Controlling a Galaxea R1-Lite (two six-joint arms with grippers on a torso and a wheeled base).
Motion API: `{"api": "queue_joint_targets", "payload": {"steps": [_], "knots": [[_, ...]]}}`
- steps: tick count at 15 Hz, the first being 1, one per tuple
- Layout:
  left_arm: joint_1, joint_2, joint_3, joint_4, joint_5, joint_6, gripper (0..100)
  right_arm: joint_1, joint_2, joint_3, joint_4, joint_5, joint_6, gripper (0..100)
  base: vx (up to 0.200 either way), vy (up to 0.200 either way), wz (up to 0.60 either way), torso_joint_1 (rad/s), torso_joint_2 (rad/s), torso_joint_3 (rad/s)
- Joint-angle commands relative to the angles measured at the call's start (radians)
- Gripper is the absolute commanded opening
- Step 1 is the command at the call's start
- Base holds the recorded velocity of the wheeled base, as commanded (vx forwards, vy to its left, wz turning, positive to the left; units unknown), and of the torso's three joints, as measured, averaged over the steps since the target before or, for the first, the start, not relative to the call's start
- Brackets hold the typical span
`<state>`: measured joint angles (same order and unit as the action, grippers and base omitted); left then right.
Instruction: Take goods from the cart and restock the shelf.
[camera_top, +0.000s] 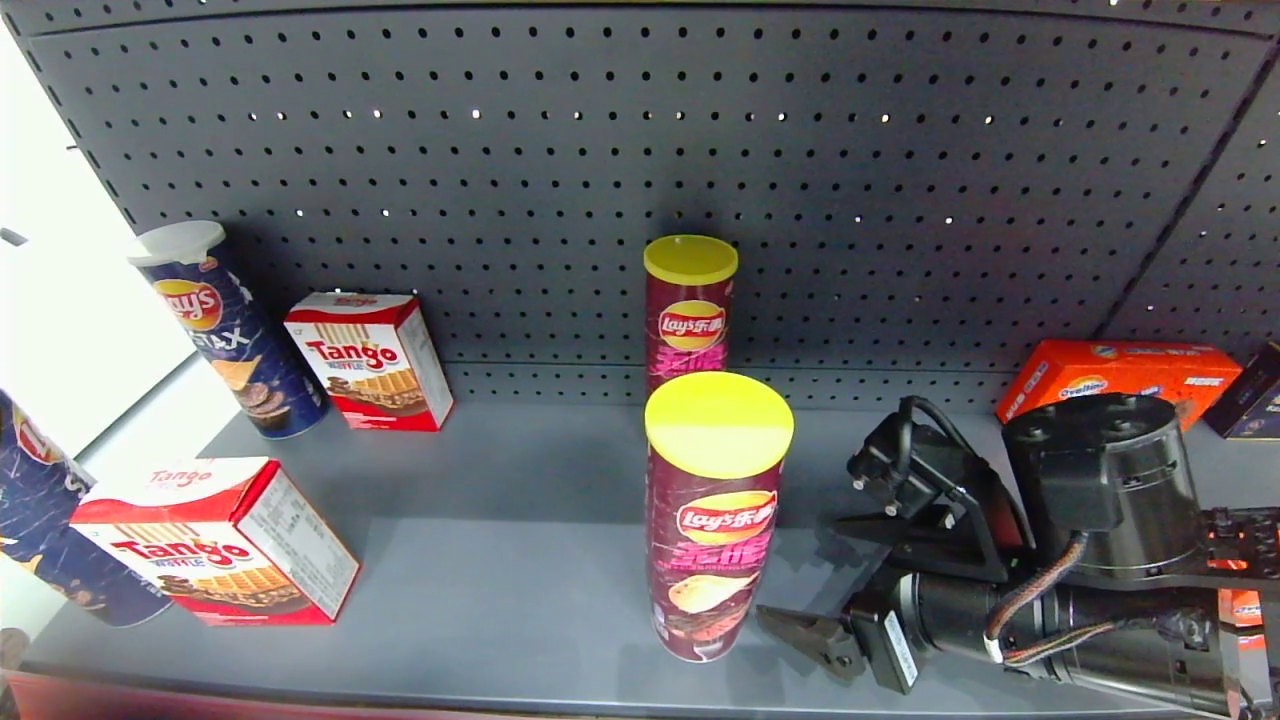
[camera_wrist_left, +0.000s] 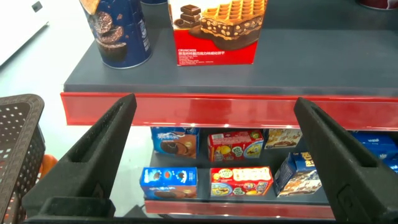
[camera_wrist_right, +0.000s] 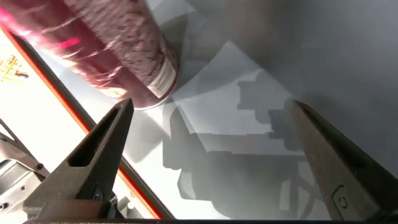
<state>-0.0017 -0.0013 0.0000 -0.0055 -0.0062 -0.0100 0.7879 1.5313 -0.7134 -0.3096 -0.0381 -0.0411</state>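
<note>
A grey shelf (camera_top: 500, 560) with a perforated back panel (camera_top: 800, 150) runs across in front of you. At its left end stand a blue chip canister (camera_top: 225, 330) and a red wafer box (camera_top: 370, 360) near the back. A second blue canister (camera_top: 40, 520) and a second wafer box (camera_top: 215, 540) stand nearer the front.

The left jaws hang wide open and empty. They are in front of and below the shelf's red edge strip (camera_wrist_left: 249, 106), with a dark mesh basket (camera_wrist_left: 18, 149) off to one side.

In the middle, two maroon chip cans with yellow lids stand upright in a row, the rear can (camera_top: 690, 310) by the back panel and the front can (camera_top: 712, 520) close to the shelf's front edge. To its right the right arm (camera_top: 1050, 600) lies low over the shelf. Its jaws are spread and hold nothing, with one tip just beside the front can's base and seemingly clear of it. Farther right, an orange box (camera_top: 1115, 380) and a dark box (camera_top: 1250, 405) sit at the back.

The front can looks placed, so your job now is likely a clean retreat. Keep the jaws spread and draw the arm straight back to the right, away from the can. Don't lift or sweep until the near tip is well clear. That can is tall and narrow and sits near the edge, so a light brush could tip it off.
</note>
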Motion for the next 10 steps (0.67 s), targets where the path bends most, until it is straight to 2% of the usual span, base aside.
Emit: {"api": "queue_joint_targets", "payload": {"steps": [1,10], "knots": [[0.0,0.001,0.0,-0.001,0.0,-0.001,100,-0.004,-0.014,0.005,0.0,0.0,0.0,100,0.0,0.0,0.0,0.0,0.0,0.0],[0.0,0.001,0.0,-0.001,0.0,-0.001,100,-0.001,0.02,-0.018,-0.009,0.0,-0.002,100,0.0,0.0,0.0,0.0,0.0,0.0]]}}
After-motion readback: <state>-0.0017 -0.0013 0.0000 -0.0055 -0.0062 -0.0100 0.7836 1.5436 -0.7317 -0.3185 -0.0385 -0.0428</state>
